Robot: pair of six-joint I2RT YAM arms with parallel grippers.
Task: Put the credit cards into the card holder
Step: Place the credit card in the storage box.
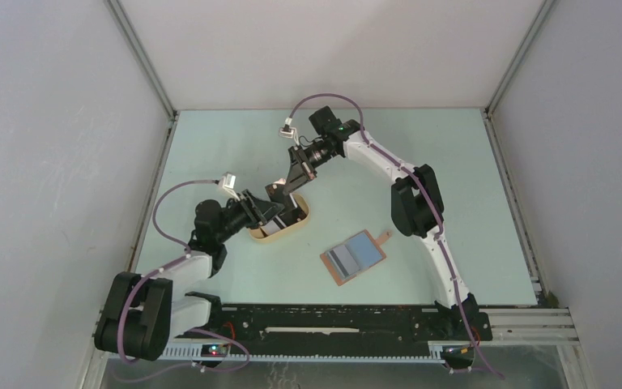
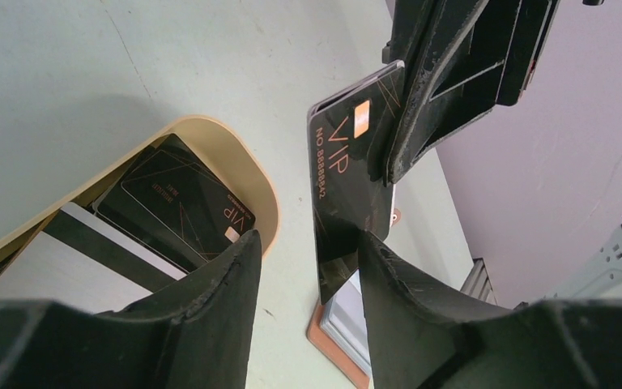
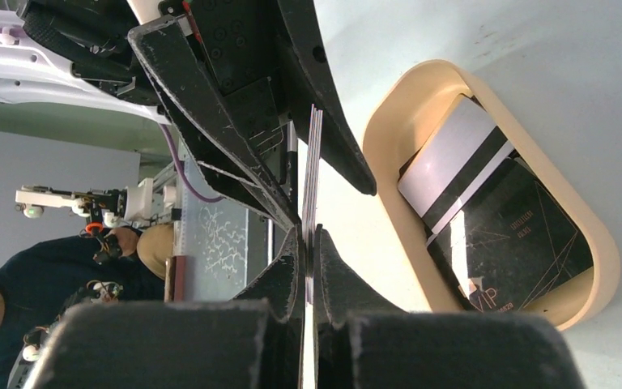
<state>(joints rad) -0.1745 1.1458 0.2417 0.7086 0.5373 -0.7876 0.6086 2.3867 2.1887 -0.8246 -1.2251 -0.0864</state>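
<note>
A black credit card [image 2: 348, 170] marked VIP hangs in the air above the table, and my right gripper [image 3: 308, 231] is shut on its upper end; it shows edge-on [image 3: 314, 162] in the right wrist view. My left gripper [image 2: 308, 239] stands open around the card's lower end: one finger [image 2: 389, 275] touches it, the other [image 2: 227, 275] is apart. More credit cards, one black [image 2: 178, 203] and one white with a dark stripe [image 2: 73, 251], lie in the tan oval tray [image 2: 251, 174]. The card holder [image 1: 353, 257] lies open on the table, blue pockets up.
The tan tray [image 1: 261, 234] sits just below both grippers, left of the table's middle. The card holder's snap tab [image 1: 385, 236] points to the back right. Grey walls close in the table on three sides. A person shows in the background of the right wrist view.
</note>
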